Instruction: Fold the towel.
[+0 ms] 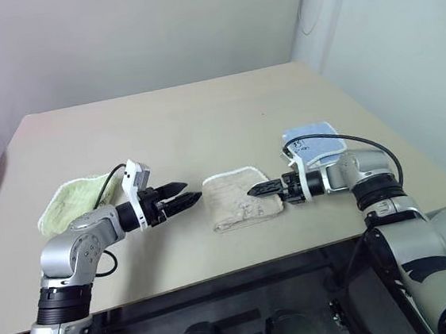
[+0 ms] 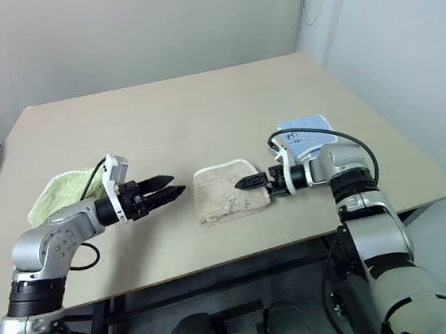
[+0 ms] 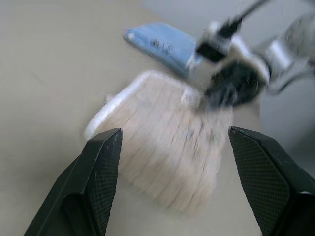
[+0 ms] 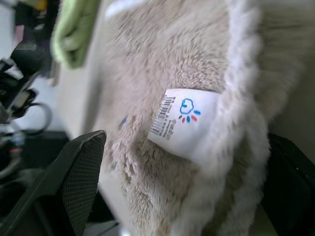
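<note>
Flanking the folded beige towel (image 1: 238,200), I see both end effectors, left (image 1: 180,197) and right (image 1: 262,187), open and empty; the counter (image 1: 201,113) beyond lies bare.

The towel (image 1: 238,200) lies folded on the bench (image 1: 201,113), near its front edge. Left of the towel lies another folded towel (image 1: 71,203). Right of the towel, a little farther back, lies a small cloth (image 1: 314,143).
</note>
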You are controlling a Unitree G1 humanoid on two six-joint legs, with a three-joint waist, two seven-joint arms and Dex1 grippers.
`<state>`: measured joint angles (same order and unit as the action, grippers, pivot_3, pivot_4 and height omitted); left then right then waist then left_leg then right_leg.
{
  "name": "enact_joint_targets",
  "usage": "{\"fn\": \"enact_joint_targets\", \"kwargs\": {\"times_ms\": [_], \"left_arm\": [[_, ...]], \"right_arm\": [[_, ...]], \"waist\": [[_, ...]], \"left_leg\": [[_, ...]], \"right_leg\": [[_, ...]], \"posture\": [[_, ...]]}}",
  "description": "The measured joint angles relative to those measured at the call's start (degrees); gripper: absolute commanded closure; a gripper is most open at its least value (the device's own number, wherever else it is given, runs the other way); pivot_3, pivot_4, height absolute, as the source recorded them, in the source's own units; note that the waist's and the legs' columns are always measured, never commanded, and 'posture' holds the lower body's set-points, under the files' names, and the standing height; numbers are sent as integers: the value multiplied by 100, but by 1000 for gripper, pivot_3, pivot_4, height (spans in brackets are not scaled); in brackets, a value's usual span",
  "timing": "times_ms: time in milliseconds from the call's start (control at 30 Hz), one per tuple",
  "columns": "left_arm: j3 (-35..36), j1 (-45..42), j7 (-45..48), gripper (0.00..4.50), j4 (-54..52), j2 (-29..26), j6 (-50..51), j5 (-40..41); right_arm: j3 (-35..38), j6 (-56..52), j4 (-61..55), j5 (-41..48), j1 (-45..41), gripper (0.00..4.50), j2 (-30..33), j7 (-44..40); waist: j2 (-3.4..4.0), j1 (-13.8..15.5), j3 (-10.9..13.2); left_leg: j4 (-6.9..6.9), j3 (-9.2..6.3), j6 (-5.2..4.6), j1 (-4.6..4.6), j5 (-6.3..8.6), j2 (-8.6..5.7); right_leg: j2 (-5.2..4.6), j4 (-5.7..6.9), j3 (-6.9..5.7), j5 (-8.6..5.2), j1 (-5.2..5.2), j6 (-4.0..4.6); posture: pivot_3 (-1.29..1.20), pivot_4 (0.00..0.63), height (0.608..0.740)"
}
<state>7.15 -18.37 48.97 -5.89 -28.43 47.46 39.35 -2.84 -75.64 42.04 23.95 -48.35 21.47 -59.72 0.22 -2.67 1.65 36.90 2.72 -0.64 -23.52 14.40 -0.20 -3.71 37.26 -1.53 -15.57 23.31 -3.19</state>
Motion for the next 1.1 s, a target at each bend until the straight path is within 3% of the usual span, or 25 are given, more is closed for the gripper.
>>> {"fn": "enact_joint_targets", "kwargs": {"times_ms": [133, 233, 600, 700, 833, 967, 1100], "left_arm": [[49, -40, -33, 866, -10, -71, -3, 16], [27, -38, -32, 820, -4, -96, -46, -18], [-152, -27, 16, 820, 38, -139, -181, -144], [-193, -115, 92, 820, 171, -181, -219, -194], [-217, -336, 155, 820, 431, -165, -335, -269], [-367, -570, 294, 820, 681, -70, -440, -323], [-407, -727, 392, 820, 992, -52, -531, -387]], "right_arm": [[-53, -143, -75, 52, 34, 0, -88, -16], [35, -156, 4, 54, 30, 622, -122, 115], [520, -462, 80, 96, 91, 4431, -397, 958], [660, -681, -611, 215, 422, 4489, -479, 1151], [1365, -1161, -1290, 534, 764, 4489, -877, 1528], [2769, -1123, -2072, 895, 802, 4489, -1421, 2352], [4542, -245, -2464, 1167, 671, 4489, -1668, 3632]], "waist": [[2, -9, -2], [0, -11, -4], [-5, -17, -7], [-12, -8, -11], [-3, 5, -4], [6, 52, 2], [7, 97, 2]], "left_leg": [[-3, 0, 0, 2, 0, 0], [-3, 0, 2, 3, 1, 0], [-9, 2, 2, 4, 1, 1], [-6, 2, 2, 4, 1, 1], [-9, 2, 2, -3, 1, 1], [-6, 2, 1, -19, 0, -2], [-4, 3, 2, -30, 1, -7]], "right_leg": [[1, -1, 0, 0, 0, 0], [1, -1, 0, 0, 0, 1], [1, -1, 1, -1, 3, 2], [0, -1, 1, 0, 2, 2], [0, -1, 1, 0, 11, 1], [0, -7, 0, 9, 19, -15], [-6, -11, 0, 3, 26, -4]], "posture": [[0, 0, 740], [0, 0, 740], [0, 0, 740], [0, 0, 740], [0, 0, 740], [0, 0, 740], [0, 0, 740]]}}
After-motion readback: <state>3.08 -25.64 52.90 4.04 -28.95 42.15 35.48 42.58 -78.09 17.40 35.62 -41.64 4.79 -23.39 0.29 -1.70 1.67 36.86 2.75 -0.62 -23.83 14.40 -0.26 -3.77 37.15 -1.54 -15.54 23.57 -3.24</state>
